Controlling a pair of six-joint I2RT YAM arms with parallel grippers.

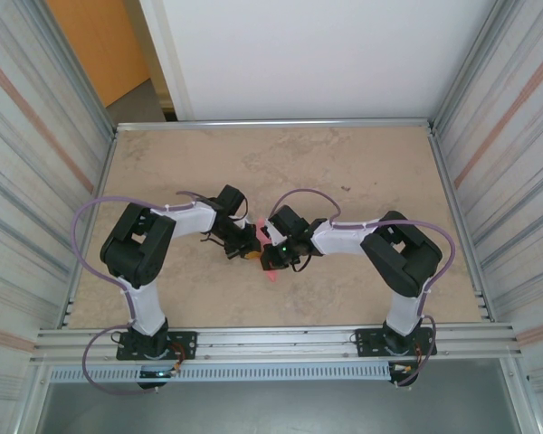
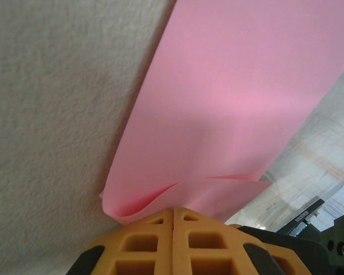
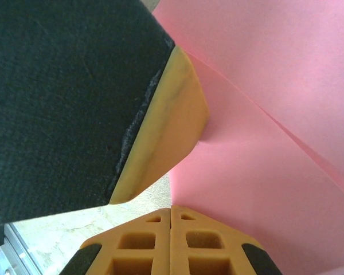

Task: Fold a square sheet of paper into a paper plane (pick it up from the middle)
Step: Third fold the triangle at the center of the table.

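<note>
Two clenched grippers, one pink sheet [image 2: 229, 114] — left gripper [image 2: 172, 213] pinches its folded edge; right gripper [image 3: 171, 209] shut against it — hold unclear.

Black-and-white arms [image 1: 185, 217], lilac cables [image 1: 89, 221], orange waffle-patterned jaws — green light [image 1: 281, 247]

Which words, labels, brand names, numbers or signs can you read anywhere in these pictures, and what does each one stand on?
None: no word, number or sign can be read.
pink paper: plain, nothing printed on it.
orange fingers: moulded cut-outs only, no lettering.
table in the top view: mottled surface, no legible label.
</note>
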